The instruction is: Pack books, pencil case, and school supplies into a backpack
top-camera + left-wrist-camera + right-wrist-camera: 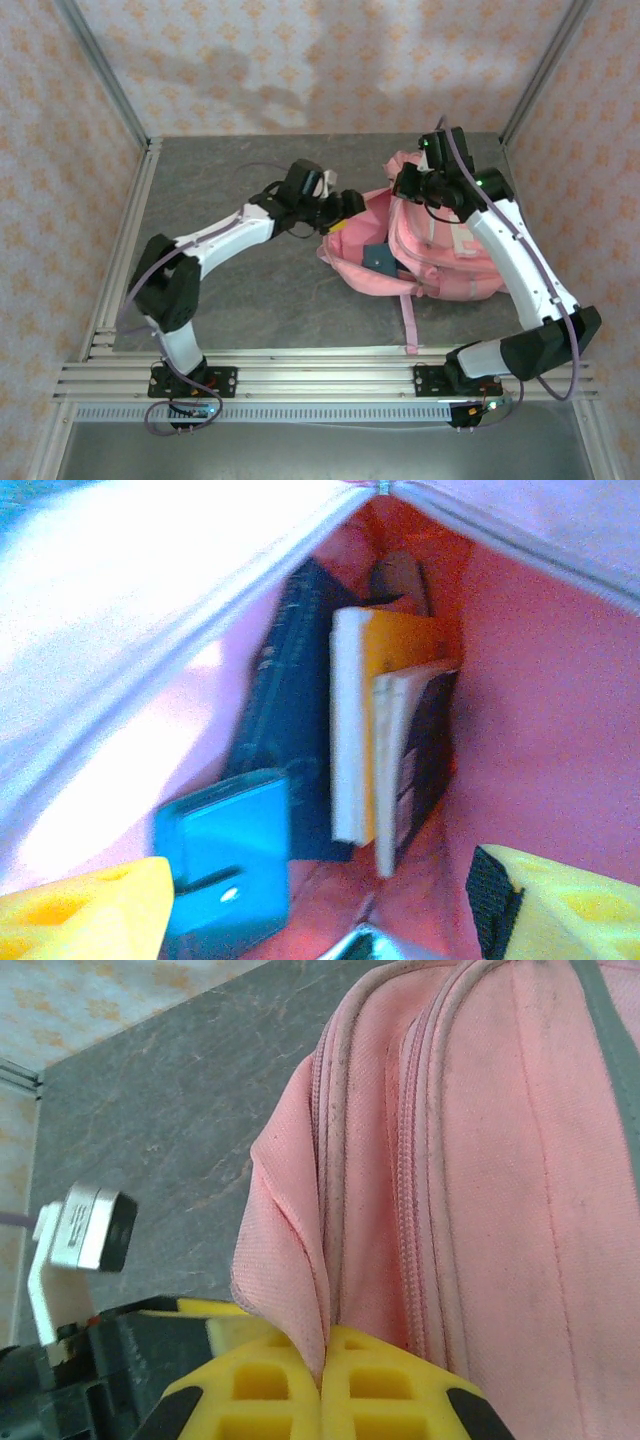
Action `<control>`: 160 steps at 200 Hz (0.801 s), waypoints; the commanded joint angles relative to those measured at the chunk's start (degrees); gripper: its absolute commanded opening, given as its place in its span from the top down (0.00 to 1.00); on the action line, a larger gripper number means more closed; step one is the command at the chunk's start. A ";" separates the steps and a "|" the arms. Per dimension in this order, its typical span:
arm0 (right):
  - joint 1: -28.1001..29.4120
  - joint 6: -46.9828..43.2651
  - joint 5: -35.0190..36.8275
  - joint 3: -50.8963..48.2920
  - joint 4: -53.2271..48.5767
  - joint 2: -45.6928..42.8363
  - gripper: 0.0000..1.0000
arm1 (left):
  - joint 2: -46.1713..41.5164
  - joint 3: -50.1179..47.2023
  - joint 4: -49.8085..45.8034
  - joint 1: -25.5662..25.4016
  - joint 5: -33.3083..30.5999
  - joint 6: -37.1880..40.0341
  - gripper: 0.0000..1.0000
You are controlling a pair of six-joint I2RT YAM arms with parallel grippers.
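Note:
The pink backpack (450, 255) lies on the table with its mouth facing left. My left gripper (350, 203) is at that mouth, open, with nothing between its yellow fingers (80, 915). Inside stand the books on edge: a navy one (285, 710), an orange-yellow one (400, 645) and a dark one with pale pages (425, 750). A teal square pencil case leans free in front of the navy book, close to my left finger. My right gripper (322, 1375) is shut on a fold of the backpack's pink fabric (285, 1250) at the upper rim. The pencil case is in the bag.
A pink strap (408, 320) trails from the backpack toward the near metal rails (320, 375). Grey table (250, 290) lies bare left of the bag. Frame posts and patterned walls close the back and sides. The left arm's wrist camera (90, 1228) sits just beside my right gripper.

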 commanded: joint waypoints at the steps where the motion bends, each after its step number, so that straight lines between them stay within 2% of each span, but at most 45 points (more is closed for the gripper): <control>1: -0.45 6.09 -5.99 -2.23 13.36 -0.19 1.00 | -7.55 -5.10 -6.38 3.29 -4.72 5.60 0.23; 27: 1.31 14.68 -9.72 -3.13 18.73 7.45 1.00 | -14.83 -5.42 -15.80 6.23 -13.37 11.99 0.26; 49: 5.89 15.73 -5.17 2.30 17.45 14.93 1.00 | -18.62 -5.16 -19.30 7.00 -16.93 14.13 0.26; 85: 13.29 19.86 0.77 8.51 19.40 25.83 1.00 | -20.70 -6.01 -21.50 6.83 -17.83 14.78 0.28; 117: 14.36 24.65 4.92 13.48 21.23 31.79 1.00 | -21.57 -8.00 -22.31 4.69 -18.50 15.87 0.30; 136: 14.36 23.79 3.90 17.73 19.90 34.78 1.00 | -21.27 -8.83 -22.85 2.05 -19.65 16.74 0.32; 150: 14.44 22.30 3.08 22.06 16.31 36.85 0.75 | -20.31 -10.00 -21.96 -0.64 -20.08 16.35 0.32; 160: 14.44 20.90 4.32 24.10 14.45 36.98 0.63 | -19.06 -10.33 -21.58 -2.90 -20.45 16.14 0.31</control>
